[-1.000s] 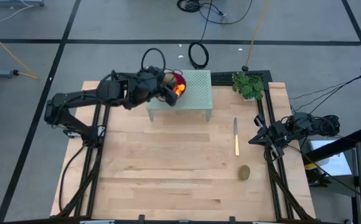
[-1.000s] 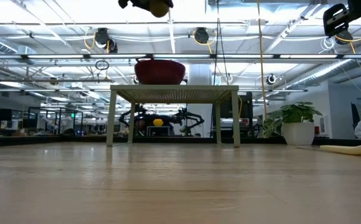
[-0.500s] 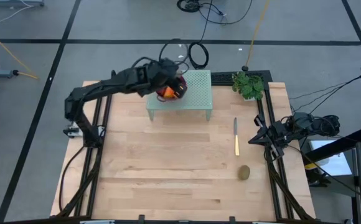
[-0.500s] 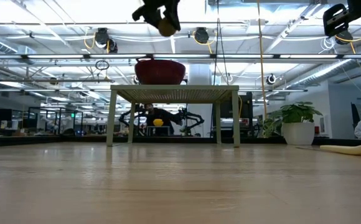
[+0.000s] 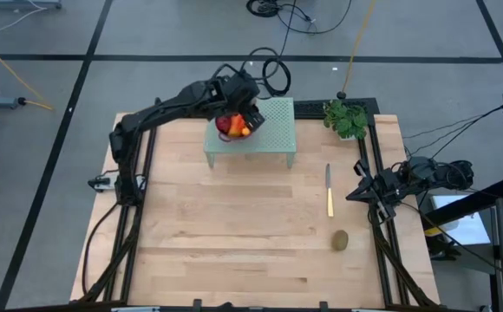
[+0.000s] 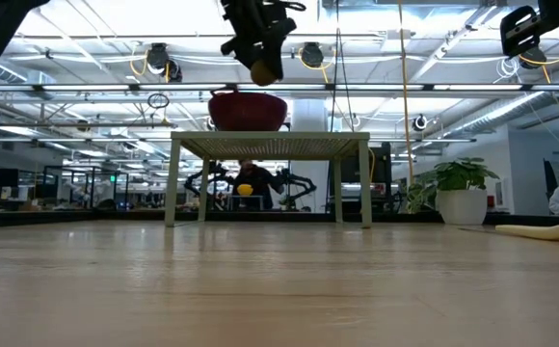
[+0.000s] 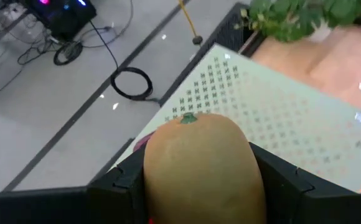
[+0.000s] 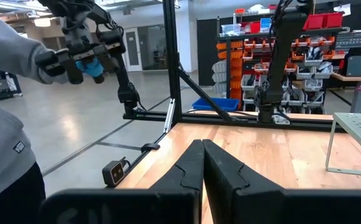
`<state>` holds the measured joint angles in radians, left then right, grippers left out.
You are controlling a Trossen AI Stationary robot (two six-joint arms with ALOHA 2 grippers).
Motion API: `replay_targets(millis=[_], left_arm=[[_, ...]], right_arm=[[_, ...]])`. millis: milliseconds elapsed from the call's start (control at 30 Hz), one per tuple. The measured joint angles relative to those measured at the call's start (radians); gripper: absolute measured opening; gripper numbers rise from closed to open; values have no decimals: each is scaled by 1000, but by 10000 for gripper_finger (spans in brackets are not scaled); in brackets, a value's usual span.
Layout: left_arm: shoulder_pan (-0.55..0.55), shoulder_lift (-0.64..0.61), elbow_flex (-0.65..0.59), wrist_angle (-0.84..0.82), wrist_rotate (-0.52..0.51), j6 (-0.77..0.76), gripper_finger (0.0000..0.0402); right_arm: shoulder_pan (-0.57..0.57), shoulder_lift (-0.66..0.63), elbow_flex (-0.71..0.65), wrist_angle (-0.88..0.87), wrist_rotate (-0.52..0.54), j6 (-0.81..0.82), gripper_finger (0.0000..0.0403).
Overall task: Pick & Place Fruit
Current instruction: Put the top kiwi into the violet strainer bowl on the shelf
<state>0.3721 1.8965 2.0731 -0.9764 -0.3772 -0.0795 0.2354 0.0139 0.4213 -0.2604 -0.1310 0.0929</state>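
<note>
Nearest me a brown-green oval (image 5: 341, 239) lies loose on the table (image 5: 234, 243) close to the knife (image 5: 329, 192), beside the parked right gripper (image 8: 202, 163) with its fingers pressed together. Farther back, the left gripper (image 6: 263, 58) is clamped on a round, dull orange fruit (image 7: 200, 163), poised over the bowl (image 6: 248, 109) on the green mesh stand (image 5: 269, 130). I'd say it should centre over the rim and sink closer before letting go, so the fruit doesn't bounce off those already inside.

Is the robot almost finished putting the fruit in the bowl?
Nearly. Done: red and orange fruit already sits in the bowl on the small green stand. In hand: the left gripper holds a round, dull orange fruit just above the bowl. Left: one brown-green oval lies on the table near the knife. The right gripper waits shut at the table's right edge.
</note>
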Motion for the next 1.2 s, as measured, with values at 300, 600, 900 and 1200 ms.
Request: replay_targets(millis=[300,600,900,1200], left_arm=[[10,0,0,-22,78,194,201],[6,10,0,-21,62,217,205],[9,8,0,-52,58,221,201],[13,7,0,-85,54,225,201]], right_arm=[[0,0,0,0,0,0,0],[0,0,0,0,0,0,0],[0,0,0,-1,0,0,0],[0,0,0,-1,0,0,0]])
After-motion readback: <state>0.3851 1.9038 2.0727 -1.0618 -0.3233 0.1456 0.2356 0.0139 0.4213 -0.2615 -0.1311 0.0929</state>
